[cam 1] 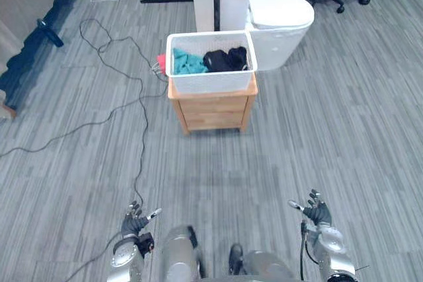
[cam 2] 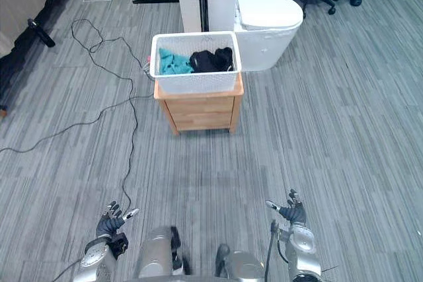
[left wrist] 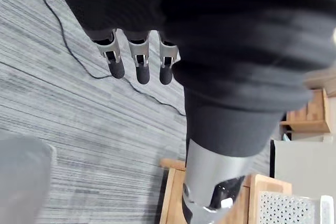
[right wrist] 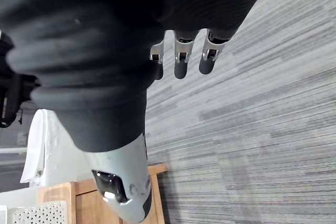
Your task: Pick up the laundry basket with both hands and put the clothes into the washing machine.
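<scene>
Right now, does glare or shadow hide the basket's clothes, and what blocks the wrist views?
Left eye view: white perforated laundry basket evenly lit, no glare, teal and black clothes plain. Left wrist view: left hand looms dark in front; one basket corner shows. Right wrist view: right hand likewise.

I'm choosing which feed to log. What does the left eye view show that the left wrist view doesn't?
Left eye view adds the clothes in the basket, the toilet beyond it and the open right hand. Left wrist view adds a close look at the left hand and its straight fingers. Both share the basket, the wooden cabinet under it and the floor.
</scene>
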